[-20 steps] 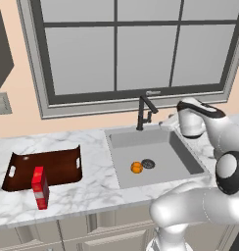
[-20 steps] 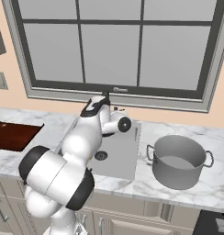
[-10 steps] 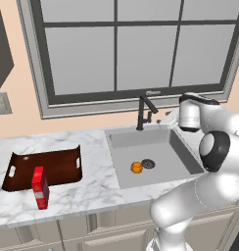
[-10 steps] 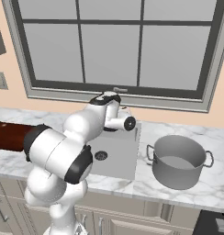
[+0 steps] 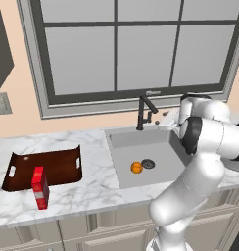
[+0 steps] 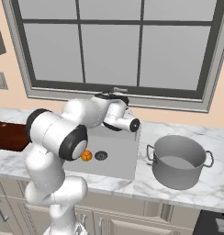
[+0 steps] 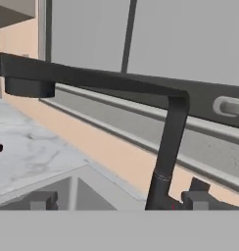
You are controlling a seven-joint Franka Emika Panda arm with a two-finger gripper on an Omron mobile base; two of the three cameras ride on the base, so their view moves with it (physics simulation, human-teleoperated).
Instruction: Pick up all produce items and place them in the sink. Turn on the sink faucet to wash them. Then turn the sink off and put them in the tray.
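Marble countertop (image 5: pixel 97 169) runs under a big window in the left base view, with the orange (image 5: pixel 136 167) lying in the sink (image 5: pixel 122 141) just beside the drain, the faucet (image 5: pixel 144 112) standing behind the basin and the tray (image 5: pixel 45 169) well off to the left, a red box (image 5: pixel 40 188) touching its front edge. My own arm covers the sink's right rim, but my jaws show beside the faucet.

From the right base view, my arm hides the faucet and the left and back of the basin; the orange (image 6: pixel 86 156) peeks out beside my elbow, and a pot (image 6: pixel 179 160) stands to the right.

Looking along my hand, the faucet (image 7: pixel 166 147) fills the middle, its handle cut off at the bottom. My fingertips barely show, so I cannot tell how wide my jaws stand. I judge the risk is nudging the spout instead of the handle, leaving the water off.
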